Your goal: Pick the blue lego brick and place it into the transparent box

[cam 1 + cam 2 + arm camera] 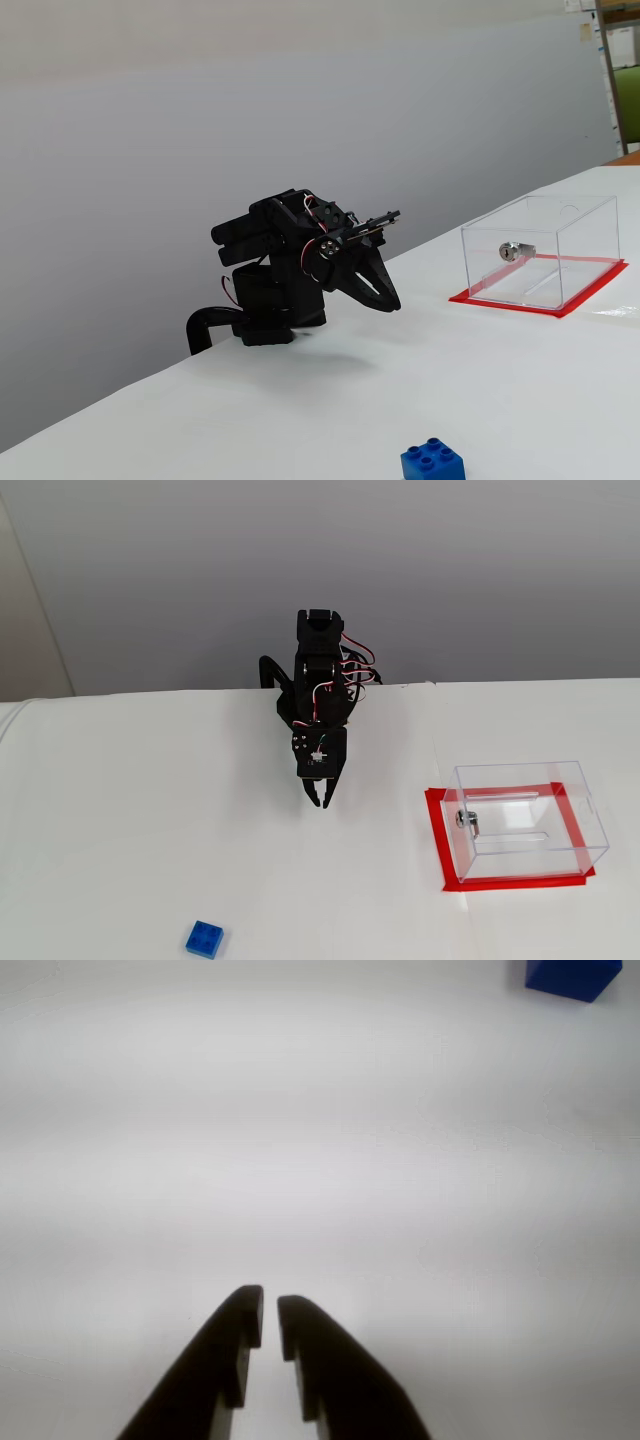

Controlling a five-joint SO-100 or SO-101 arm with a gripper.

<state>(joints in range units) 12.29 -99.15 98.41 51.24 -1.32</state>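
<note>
The blue lego brick (204, 938) lies on the white table near the front edge, left of the arm in a fixed view. It shows with its four studs at the bottom of the other fixed view (432, 463) and as a blue corner at the top right of the wrist view (572, 977). My black gripper (321, 801) hangs just above the table by the arm's base, far from the brick, fingers almost together with nothing between them (270, 1312). The transparent box (527, 820) with a silver lock and red rim stands to the right (540, 252).
The white table (120, 820) ends at a grey wall behind the arm's base (318, 670). Shelving (620, 70) shows at the far right edge of a fixed view.
</note>
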